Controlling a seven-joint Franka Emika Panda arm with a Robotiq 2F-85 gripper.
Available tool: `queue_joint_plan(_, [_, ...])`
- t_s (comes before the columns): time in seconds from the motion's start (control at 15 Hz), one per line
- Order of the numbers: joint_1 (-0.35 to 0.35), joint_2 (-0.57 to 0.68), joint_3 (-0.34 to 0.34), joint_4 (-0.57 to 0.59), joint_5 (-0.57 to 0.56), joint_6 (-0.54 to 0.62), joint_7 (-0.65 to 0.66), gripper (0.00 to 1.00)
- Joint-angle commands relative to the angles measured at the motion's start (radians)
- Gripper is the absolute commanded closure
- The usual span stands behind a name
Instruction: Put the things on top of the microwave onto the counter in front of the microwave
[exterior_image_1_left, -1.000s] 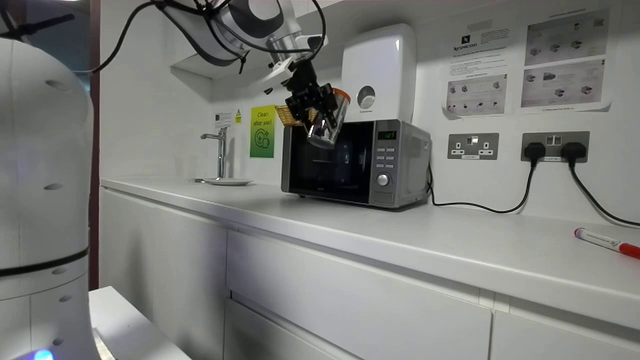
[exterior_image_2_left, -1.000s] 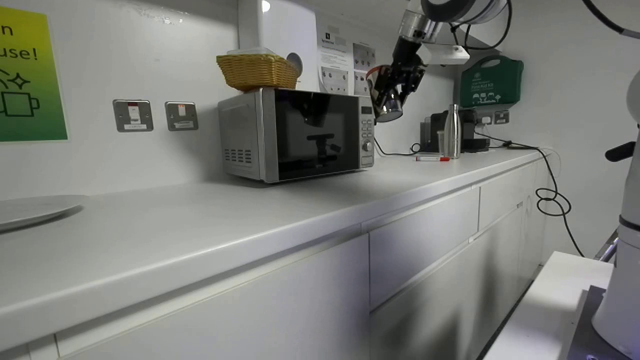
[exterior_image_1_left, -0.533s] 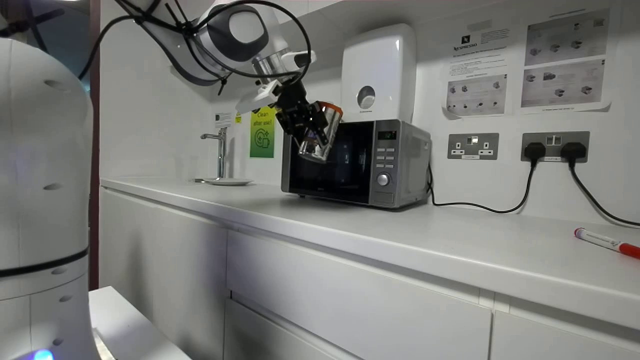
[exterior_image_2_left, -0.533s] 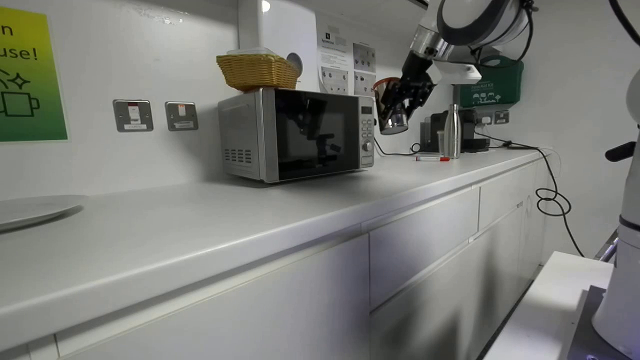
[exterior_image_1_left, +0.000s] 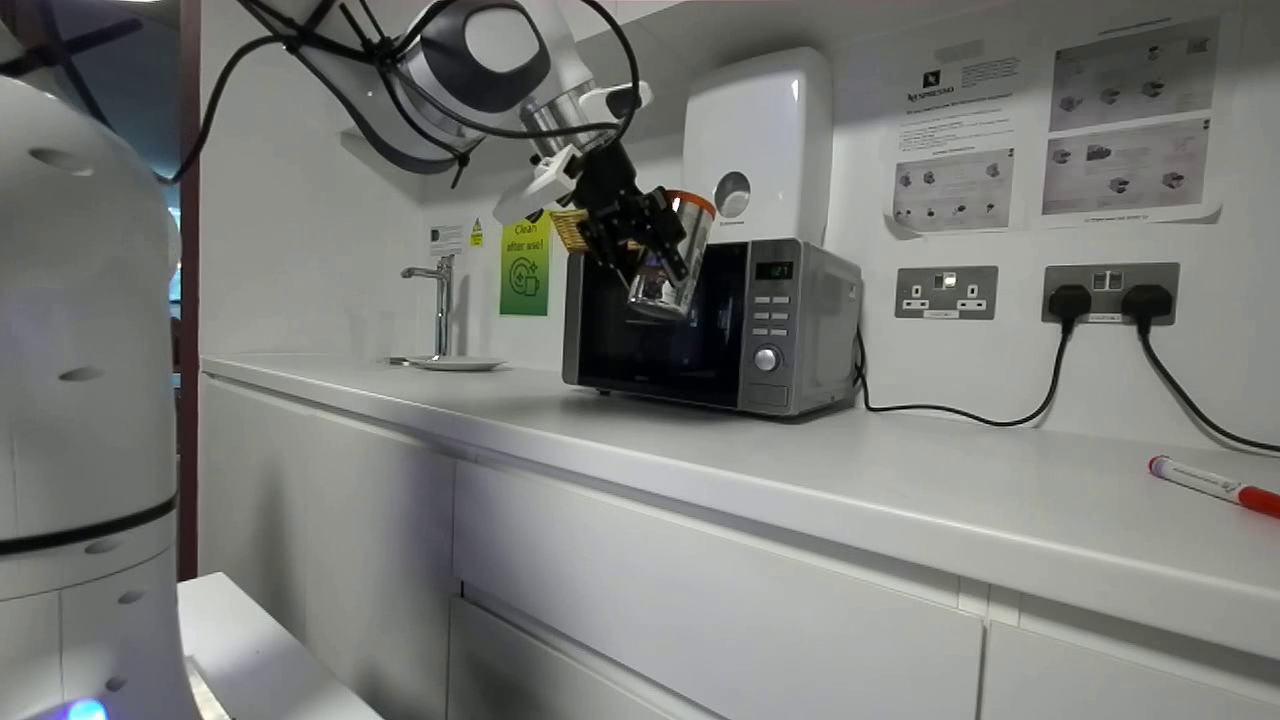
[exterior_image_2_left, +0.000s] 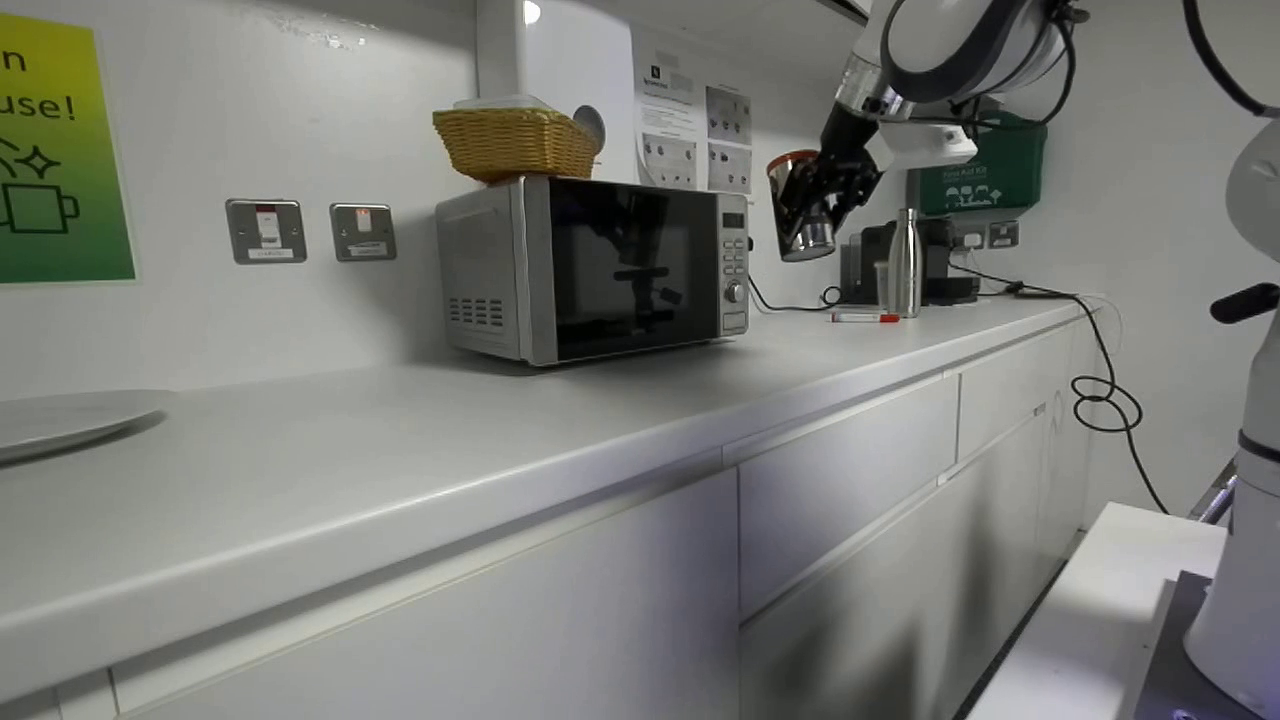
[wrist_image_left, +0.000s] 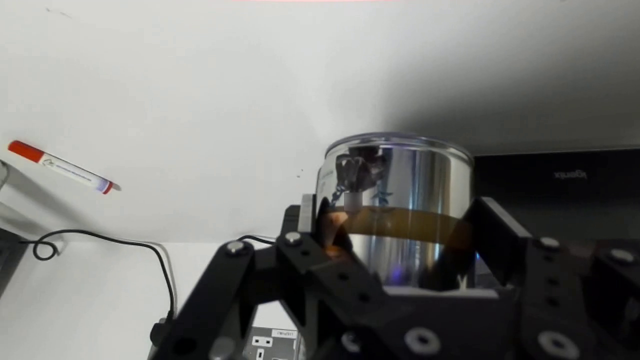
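My gripper (exterior_image_1_left: 656, 262) is shut on a shiny silver jar with an orange rim (exterior_image_1_left: 698, 232); it also shows in an exterior view (exterior_image_2_left: 812, 240). It hangs tilted in the air, in front of the microwave (exterior_image_1_left: 770, 330) and above the counter (exterior_image_1_left: 900, 480). In the wrist view my fingers (wrist_image_left: 396, 207) press on both sides of the jar (wrist_image_left: 400, 172), which has a brownish band. The tan wicker basket (exterior_image_2_left: 515, 140) sits on top of the microwave (exterior_image_2_left: 630, 270) with a pale, translucent thing in it; the arm partly hides the basket (exterior_image_1_left: 570, 230) in an exterior view.
A red-and-white marker (exterior_image_1_left: 1215, 484) lies on the counter right of the microwave. A metal bottle (exterior_image_2_left: 906, 265) and a dark coffee machine (exterior_image_2_left: 945, 255) stand further along. A plate (exterior_image_1_left: 455, 364) lies by the tap (exterior_image_1_left: 443, 300). A white dispenser (exterior_image_1_left: 765, 110) hangs behind the microwave.
The gripper and jar first moved out and lower, away from the microwave top. They then rose slightly and shifted further to the microwave's control-panel side. The jar stays held; the basket has not moved.
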Motion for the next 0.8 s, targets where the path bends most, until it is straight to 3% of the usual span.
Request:
queue_joint_plan(0.0, [-0.044, 0.008, 0.011, 0.001, -0.023, -0.099, -0.006, 0.46])
queue_joint_plan(0.27, [-0.028, 0.01, -0.025, 0.001, -0.014, -0.246, -0.012, 0.46])
queue_joint_plan(0.73, [-0.007, -0.002, -0.029, 0.001, -0.015, -0.261, -0.006, 0.46])
